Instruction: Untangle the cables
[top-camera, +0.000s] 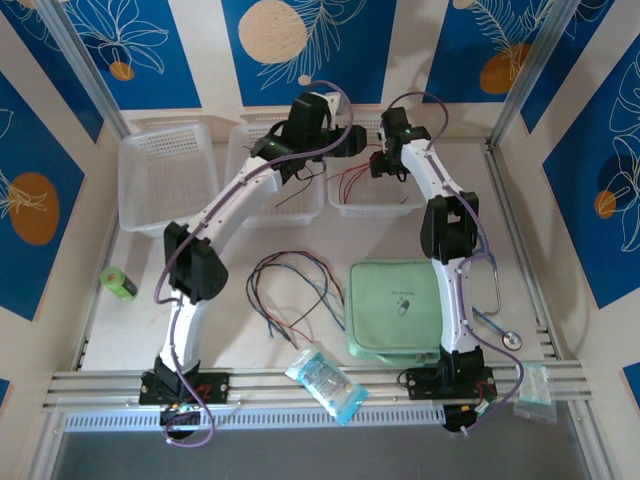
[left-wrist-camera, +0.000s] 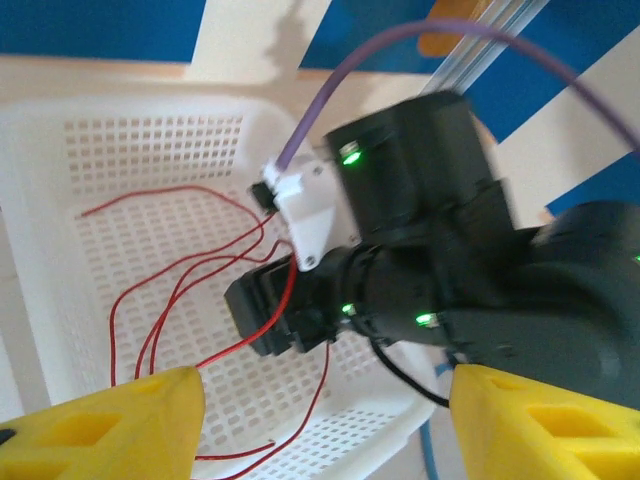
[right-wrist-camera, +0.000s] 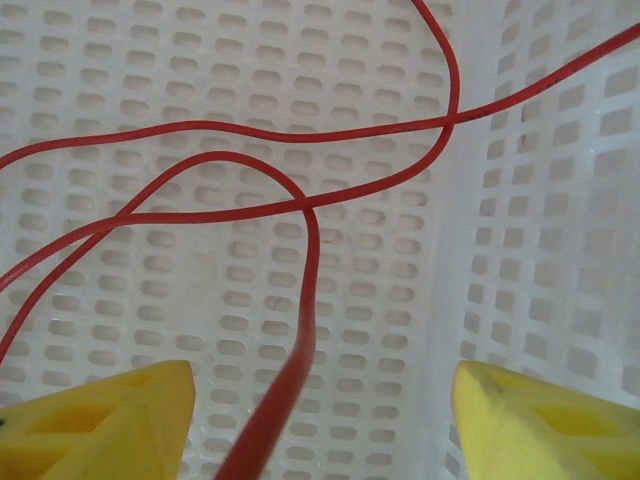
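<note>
Over the right basket (right-wrist-camera: 560, 250), right gripper (right-wrist-camera: 322, 410) is open, yellow fingers wide apart. The red cable (right-wrist-camera: 300, 205) lies looped on the basket floor. One blurred strand runs up between the fingers, not pinched. The left gripper (left-wrist-camera: 325, 430) is open too and empty, facing the same basket, close to the right wrist. The other cables (top-camera: 288, 290) lie tangled on the table (top-camera: 130, 340) between the arms.
</note>
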